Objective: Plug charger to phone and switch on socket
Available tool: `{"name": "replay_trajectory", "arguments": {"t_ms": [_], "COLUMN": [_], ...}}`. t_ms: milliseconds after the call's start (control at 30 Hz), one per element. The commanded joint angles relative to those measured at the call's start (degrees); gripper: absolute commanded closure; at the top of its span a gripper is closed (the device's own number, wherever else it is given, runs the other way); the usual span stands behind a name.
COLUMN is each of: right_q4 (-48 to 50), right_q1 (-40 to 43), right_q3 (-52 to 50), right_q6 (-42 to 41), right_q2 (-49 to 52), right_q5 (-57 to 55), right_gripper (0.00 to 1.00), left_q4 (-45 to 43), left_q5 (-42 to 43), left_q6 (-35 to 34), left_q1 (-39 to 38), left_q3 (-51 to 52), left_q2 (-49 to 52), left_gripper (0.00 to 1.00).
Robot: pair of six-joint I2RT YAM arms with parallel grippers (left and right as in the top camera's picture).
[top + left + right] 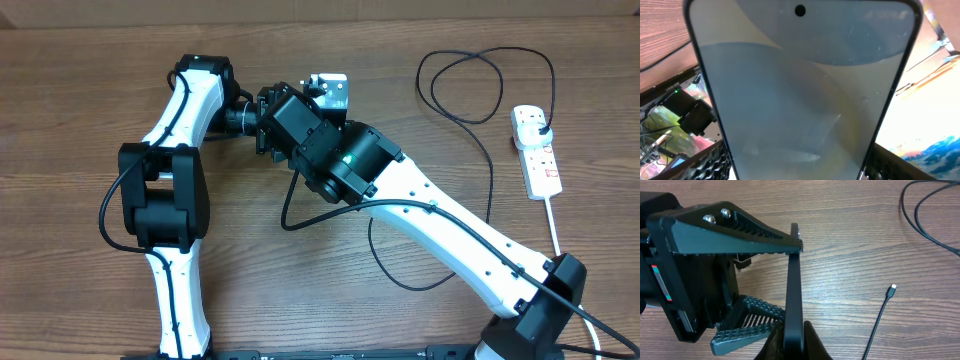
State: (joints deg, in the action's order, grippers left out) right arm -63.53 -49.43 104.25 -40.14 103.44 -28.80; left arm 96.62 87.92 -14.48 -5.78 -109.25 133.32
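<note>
Holding the phone point(800, 90) between them, both arms meet over the far middle of the desk point(80, 120). The left tool point(791, 282) stands wide, one ribbed finger against each long edge of the phone, whose pale screen fills the left wrist view with the camera hole at the top. The right tool point(792, 347) is pinched narrow on the phone's thin body, seen edge-on in the right wrist view. The charger's black cable point(492, 180) loops over the right side of the desk. Its connector tip point(891, 289) lies loose on the wood, apart from the phone. The socket point(537, 155) lies at the far right, with a white plug point(540, 125) at its far end.
</note>
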Motion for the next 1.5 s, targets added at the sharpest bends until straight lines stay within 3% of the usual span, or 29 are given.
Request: {"name": "replay_trajectory", "arguments": {"t_ms": [0, 33, 300, 467, 533, 800, 1100, 1200, 1267, 1467], "right_q4": [1.7, 1.9, 2.1, -0.5, -1.9, -4.3, -3.0, -2.6, -2.6, -2.6], "right_q1": [0.0, 0.0, 0.0, 0.1, 0.0, 0.0, 0.0, 0.0, 0.0, 0.0], "right_q3": [1.5, 1.5, 1.6, 1.6, 1.5, 1.5, 1.5, 1.5, 1.5, 1.5], "right_q6": [-3.6, -6.2, -29.1, -53.9, -62.7, -73.0, -78.6, -78.6, -78.6, -82.7], "right_q2": [-1.3, -1.3, -2.0, -3.6, -3.6, -3.6, -3.6, -3.6, -3.6, -3.6], "right_q5": [0.3, 0.3, -5.8, -9.7, -9.5, -8.3, -4.3, -3.3, -3.2, 0.4], "right_gripper": [0.96, 0.96, 0.96, 0.96, 0.96, 0.96, 0.96, 0.96, 0.96, 0.96], "left_q4": [0.2, -0.3, -3.9, -3.9, -3.9, -3.5, -3.5, -3.5, -3.5, -3.5], "left_q5": [2.5, 1.6, -1.4, -1.0, 0.9, 2.7, 2.7, 2.7, 2.7, 2.7], "left_q6": [1.2, 1.2, 1.2, -0.6, -1.2, -6.4, -8.6, -9.2, -10.4, -11.5], "left_q1": [0.1, 0.1, -0.2, -0.2, -0.2, -0.3, -0.2, -0.2, -0.2, -0.2], "left_q3": [-1.6, -1.6, -1.6, -1.6, -1.6, -1.6, -1.6, -1.6, -1.6, -1.6], "left_q2": [0.4, 0.4, 0.4, 0.4, 0.4, 0.4, 0.4, 0.4, 0.4, 0.4], "left_gripper": [0.08, 0.0, 0.0, 0.0, 0.08, 0.36, 0.37, 0.42, 0.52, 0.55]}}
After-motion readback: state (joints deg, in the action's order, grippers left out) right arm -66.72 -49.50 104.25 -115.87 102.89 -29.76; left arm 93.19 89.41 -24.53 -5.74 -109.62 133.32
